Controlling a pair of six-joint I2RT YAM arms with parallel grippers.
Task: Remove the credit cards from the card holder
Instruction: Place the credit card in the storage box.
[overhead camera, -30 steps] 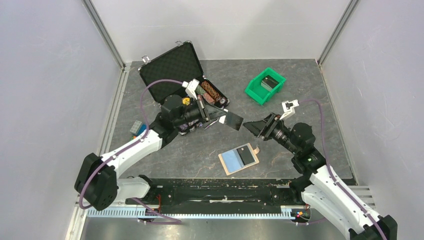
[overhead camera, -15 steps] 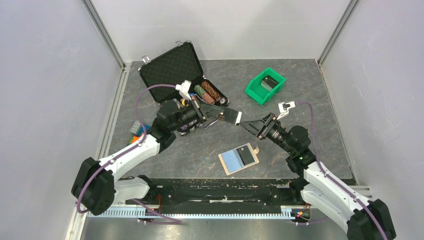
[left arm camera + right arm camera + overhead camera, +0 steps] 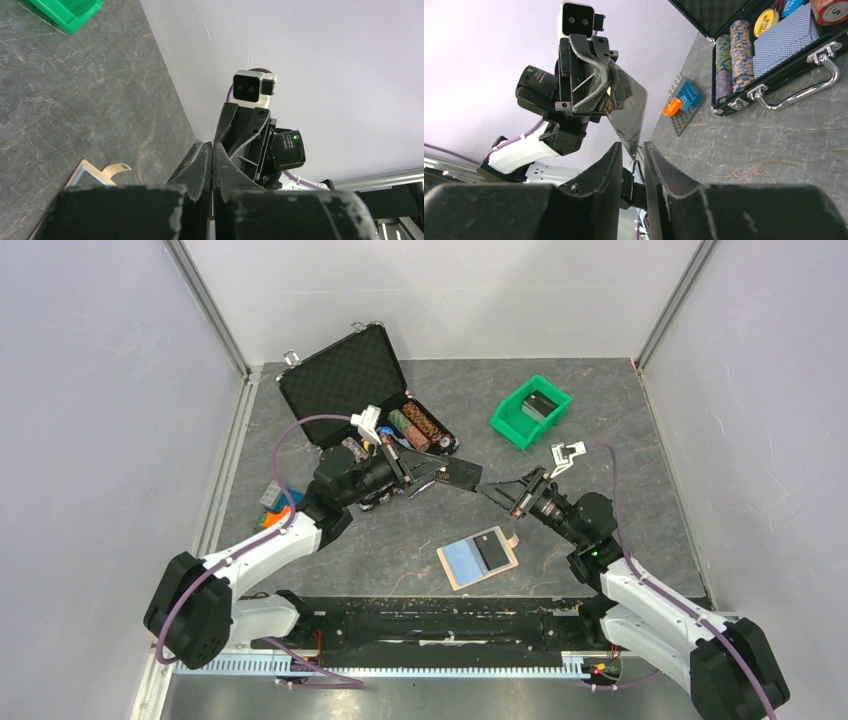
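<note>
The tan card holder [image 3: 478, 558] lies open on the table, showing a light blue face and a dark card [image 3: 493, 549] in it. Its tab shows in the left wrist view [image 3: 117, 169]. My left gripper [image 3: 432, 472] is shut on a dark credit card [image 3: 460, 475] and holds it in the air above the table. The left wrist view shows that card edge on between the fingers [image 3: 212, 165]. My right gripper [image 3: 492, 494] is open, and its tips straddle the card's free corner [image 3: 631, 142]. The right wrist view shows a narrow gap on both sides.
The open black chip case [image 3: 345, 375] with poker chips stands at the back left. A green bin [image 3: 530, 410] holding a dark object is at the back right. A small blue and orange block [image 3: 276, 499] lies by the left arm.
My right gripper has moved left towards the held card until its tips reach the card's corner. The left gripper has tilted the card flatter and drawn back slightly.
</note>
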